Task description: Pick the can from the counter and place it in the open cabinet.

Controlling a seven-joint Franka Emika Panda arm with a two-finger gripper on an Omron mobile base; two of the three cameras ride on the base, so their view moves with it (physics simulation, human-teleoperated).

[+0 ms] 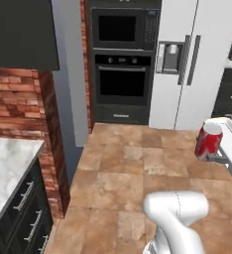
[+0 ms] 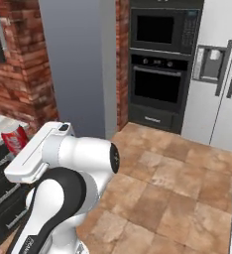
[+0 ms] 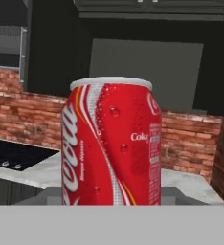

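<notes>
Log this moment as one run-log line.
phase: carry | gripper: shut on can | can: upright, off the counter | cabinet: ahead, can not yet inside

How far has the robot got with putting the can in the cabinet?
Done: the can is off the counter, held upright in the shut tool above the floor. In hand: carrying it. Left: placing it in the dark cabinet, seen beyond the can in the hand view.
</notes>
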